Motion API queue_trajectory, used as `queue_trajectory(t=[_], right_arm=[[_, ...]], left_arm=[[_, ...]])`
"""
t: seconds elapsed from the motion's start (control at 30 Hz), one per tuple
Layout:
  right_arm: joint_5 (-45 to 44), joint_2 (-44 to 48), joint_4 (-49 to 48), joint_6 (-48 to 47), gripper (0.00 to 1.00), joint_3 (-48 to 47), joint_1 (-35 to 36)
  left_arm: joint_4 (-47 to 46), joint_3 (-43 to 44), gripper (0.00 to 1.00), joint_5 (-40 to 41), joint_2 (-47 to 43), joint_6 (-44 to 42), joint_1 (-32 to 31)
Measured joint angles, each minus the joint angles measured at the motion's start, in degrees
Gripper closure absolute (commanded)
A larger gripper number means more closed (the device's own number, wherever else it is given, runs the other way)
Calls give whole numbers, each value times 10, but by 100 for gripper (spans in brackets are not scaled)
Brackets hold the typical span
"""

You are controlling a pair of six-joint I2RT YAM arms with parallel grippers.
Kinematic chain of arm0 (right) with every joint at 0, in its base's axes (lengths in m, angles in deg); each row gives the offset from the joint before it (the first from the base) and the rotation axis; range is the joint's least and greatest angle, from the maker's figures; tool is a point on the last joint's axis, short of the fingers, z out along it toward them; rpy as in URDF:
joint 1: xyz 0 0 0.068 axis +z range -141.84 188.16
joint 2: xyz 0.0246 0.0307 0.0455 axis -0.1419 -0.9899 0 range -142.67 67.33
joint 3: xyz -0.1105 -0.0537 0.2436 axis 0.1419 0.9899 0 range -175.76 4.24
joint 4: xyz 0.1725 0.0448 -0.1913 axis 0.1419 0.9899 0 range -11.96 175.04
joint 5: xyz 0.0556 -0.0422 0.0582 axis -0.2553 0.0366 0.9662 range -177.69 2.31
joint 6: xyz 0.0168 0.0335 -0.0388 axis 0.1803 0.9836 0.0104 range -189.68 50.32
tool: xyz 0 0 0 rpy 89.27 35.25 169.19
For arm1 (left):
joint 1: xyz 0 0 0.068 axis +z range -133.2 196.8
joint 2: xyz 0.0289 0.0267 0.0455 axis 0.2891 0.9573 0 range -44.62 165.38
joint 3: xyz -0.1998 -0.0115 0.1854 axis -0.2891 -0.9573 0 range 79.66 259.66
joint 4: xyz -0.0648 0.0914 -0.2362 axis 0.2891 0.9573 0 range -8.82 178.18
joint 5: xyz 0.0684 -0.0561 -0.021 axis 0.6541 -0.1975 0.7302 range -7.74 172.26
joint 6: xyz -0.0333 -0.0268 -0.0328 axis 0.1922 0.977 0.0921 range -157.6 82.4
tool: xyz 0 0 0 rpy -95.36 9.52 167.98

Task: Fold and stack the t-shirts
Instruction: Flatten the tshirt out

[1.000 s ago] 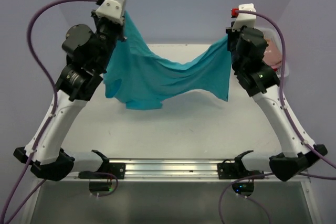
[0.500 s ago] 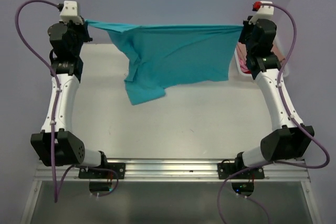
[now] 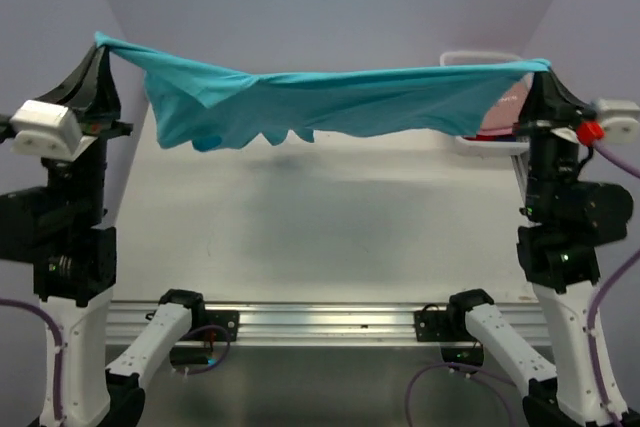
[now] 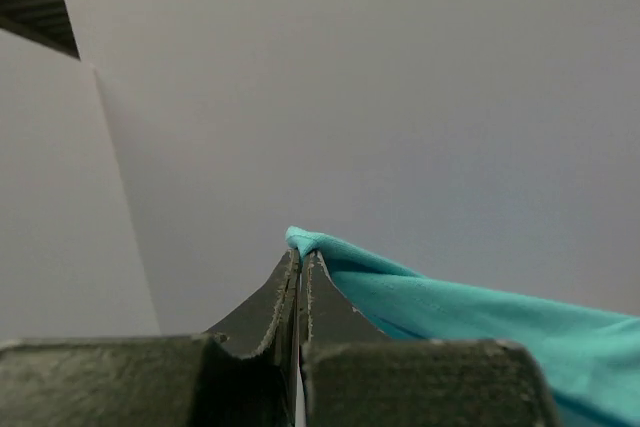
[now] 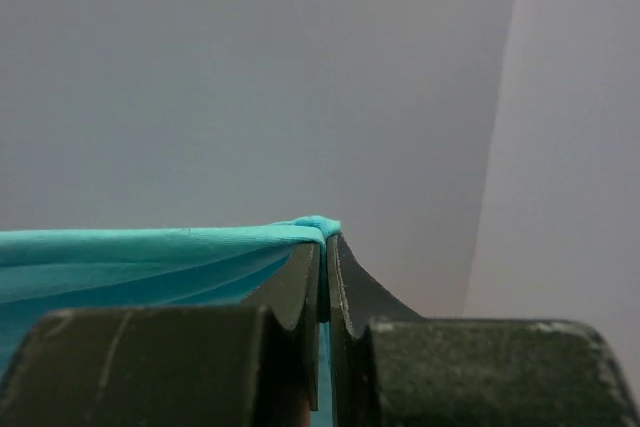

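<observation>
Teal t-shirt (image 3: pixel 330 102) taut above table (image 3: pixel 330 237)

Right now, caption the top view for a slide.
Left end effector and right end effector stretch the teal t-shirt above the table.

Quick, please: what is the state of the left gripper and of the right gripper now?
Left gripper: closed, holding one end of the teal t-shirt.
Right gripper: closed, holding the other end of the same t-shirt.
</observation>
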Motion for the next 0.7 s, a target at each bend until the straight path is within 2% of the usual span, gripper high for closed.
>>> queue_trajectory(t=[0.13, 0.27, 0.53, 0.63, 0.7], right_arm=[[-11, 38, -63, -21, 100, -25, 0], [-29, -25, -88, -30, 100, -41, 1], [-62, -277, -60, -26, 100, -46, 1], [-66, -317, -32, -21, 100, -46, 1], [-66, -312, -25, -17, 100, -45, 1]], left_arm=[[-19, 47, 100, 1, -24, -5, -2], [-24, 60, 100, 15, 8, -8, -2], [-26, 60, 100, 44, 226, -9, 2], [-3, 60, 100, 42, 296, -5, 13], [13, 55, 100, 41, 306, -2, 17]])
